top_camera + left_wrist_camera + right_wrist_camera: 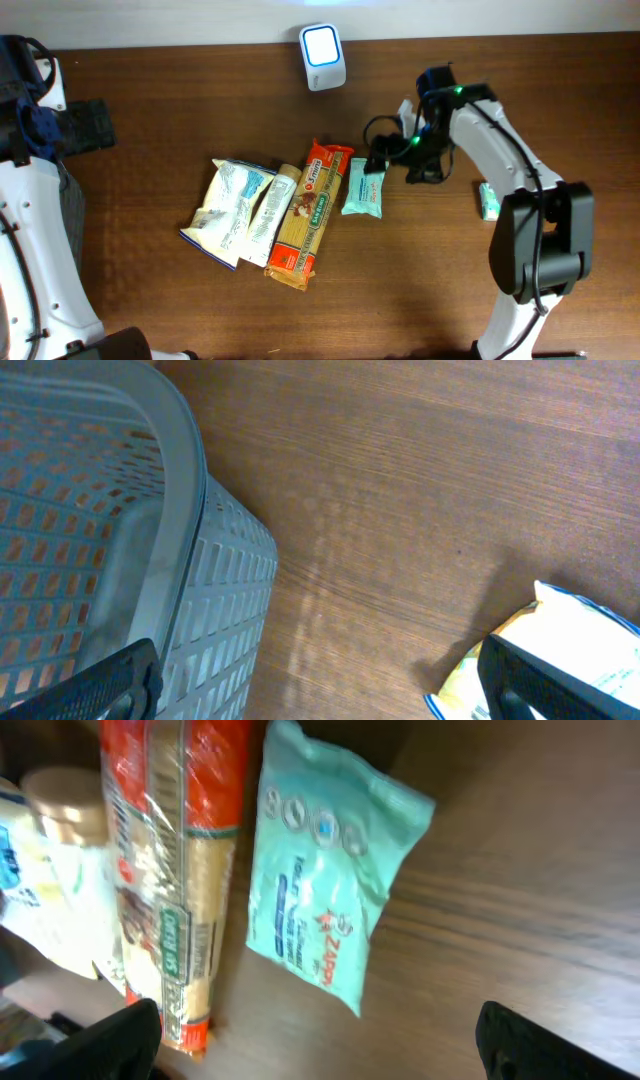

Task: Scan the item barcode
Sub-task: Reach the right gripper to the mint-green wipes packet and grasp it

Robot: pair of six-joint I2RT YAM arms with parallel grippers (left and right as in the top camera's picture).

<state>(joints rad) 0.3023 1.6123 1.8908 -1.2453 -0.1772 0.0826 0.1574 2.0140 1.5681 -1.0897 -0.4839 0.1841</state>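
Now my right pincer (380, 155) hangs open over the green wipes pack (363, 190), lying flat mid-tabletop just beside the red pasta packet (318, 200); my left pincer (330, 688) gapes empty too.

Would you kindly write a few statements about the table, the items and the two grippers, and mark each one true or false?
1. The teal wipes pack lies beside the orange pasta package. True.
2. The right gripper is clamped on the wipes pack. False: its jaws stand open and the pack lies free on the table.
3. The scanner sits between the pasta package and the yellow bag. False: it stands apart from the row of items, near the table's far edge.
4. A grey perforated basket shows in the left wrist view. True.
5. The left gripper holds the yellow bag. False: it is open and empty.
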